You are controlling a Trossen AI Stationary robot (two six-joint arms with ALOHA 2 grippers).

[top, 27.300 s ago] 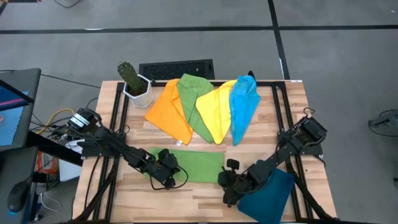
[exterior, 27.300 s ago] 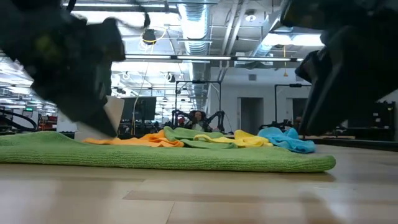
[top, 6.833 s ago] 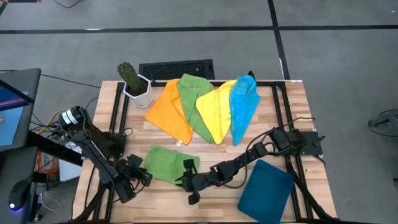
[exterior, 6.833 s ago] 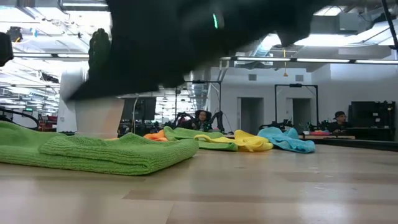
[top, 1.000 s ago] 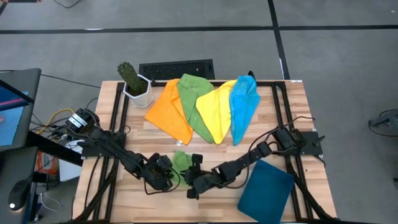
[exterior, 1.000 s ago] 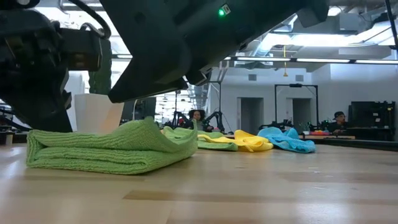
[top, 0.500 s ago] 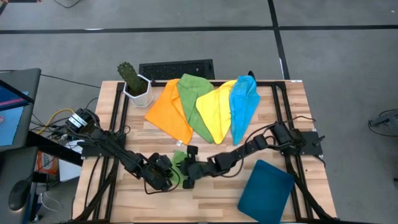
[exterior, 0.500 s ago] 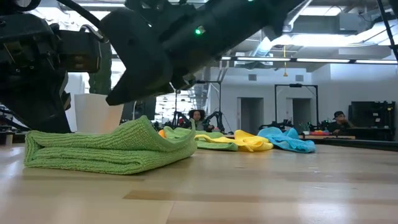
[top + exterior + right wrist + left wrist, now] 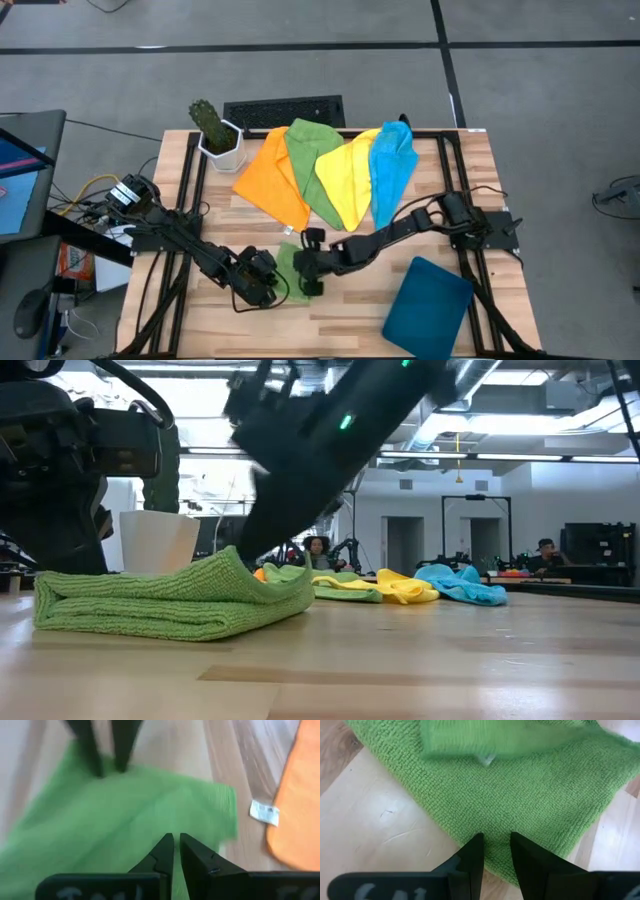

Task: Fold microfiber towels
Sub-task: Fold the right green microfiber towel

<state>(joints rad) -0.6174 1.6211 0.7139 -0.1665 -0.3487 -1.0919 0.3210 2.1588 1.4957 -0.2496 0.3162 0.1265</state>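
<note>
Here you have both claws meeting over the folded green towel [image 9: 290, 268], which lies low and left of centre in the high view, on the wooden surface [image 9: 340, 310]. Your left claw [image 9: 268, 287] sits at the towel's left edge; in its wrist view the two dark fingers [image 9: 471, 856] stand a little apart, their tips over the edge of the green cloth, and you cannot tell whether they pinch any of it. Your right claw [image 9: 309, 272] reaches in from the right over the same towel, its fingers [image 9: 163, 848] drawn nearly together with only a thin gap, most likely with a pinch of the green fabric caught between them.

In the low view the towel shows as a thick layered bundle at the left of the frame, its upper flap raised in a small peak.

Along the upper middle of the high view, the other four cloths fan out, overlapping: the orange towel [image 9: 270, 180], the second green towel [image 9: 310, 160], the yellow towel [image 9: 347, 178] and the bright blue towel [image 9: 392, 170]. A potted cactus [image 9: 212, 128] stands to their left, and the dark teal tray [image 9: 428, 306] lies at the lower right.
</note>
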